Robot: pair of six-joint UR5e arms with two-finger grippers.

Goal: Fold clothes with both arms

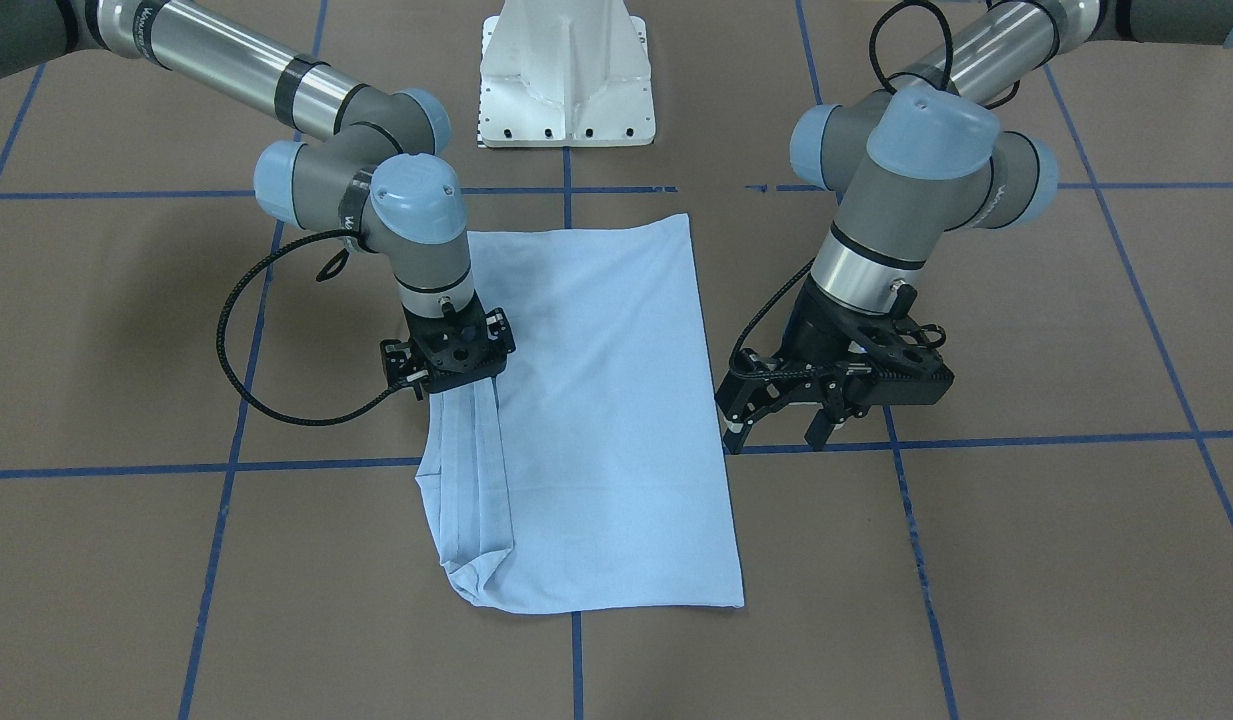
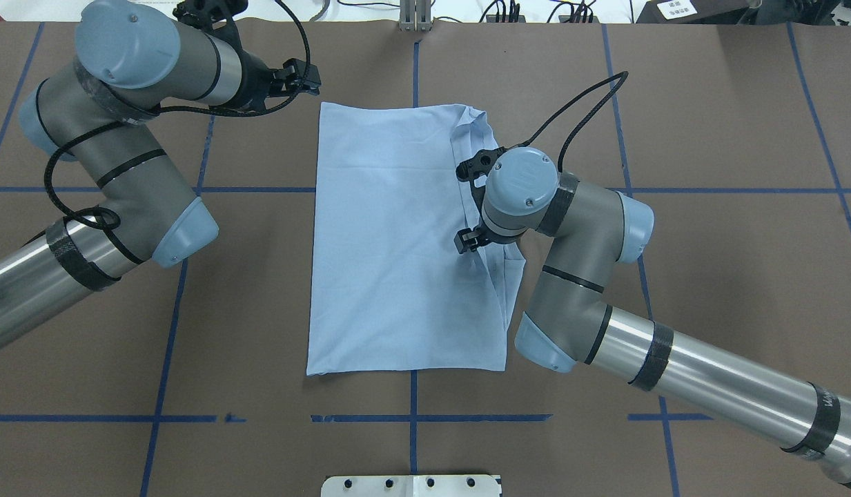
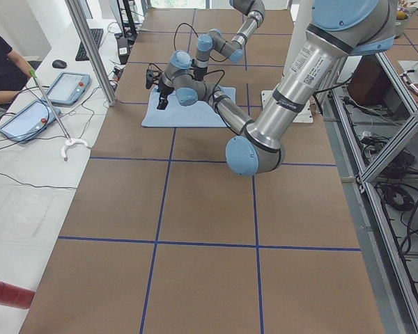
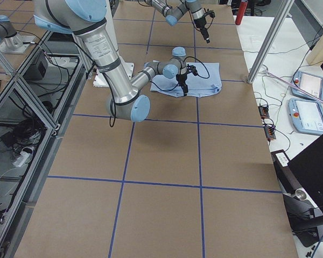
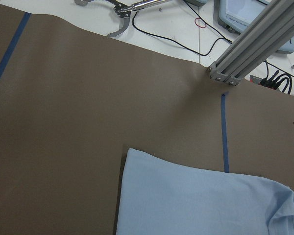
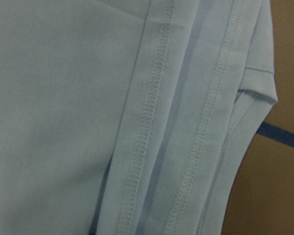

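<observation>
The light blue T-shirt lies flat on the brown table, folded into a tall rectangle. Its print and collar are hidden. My right gripper is down on the shirt's folded side edge. Its fingers are hidden under the wrist, and pleated fabric lies flat beneath it. The right wrist view shows mostly close-up seams and hems. My left gripper is open and empty, hovering just off the shirt's opposite long edge near its far corner. The left wrist view shows that shirt corner.
The white pedestal base stands at the robot's side of the table. Blue tape lines grid the brown surface. An aluminium post and operators' tablets stand beyond the far table edge.
</observation>
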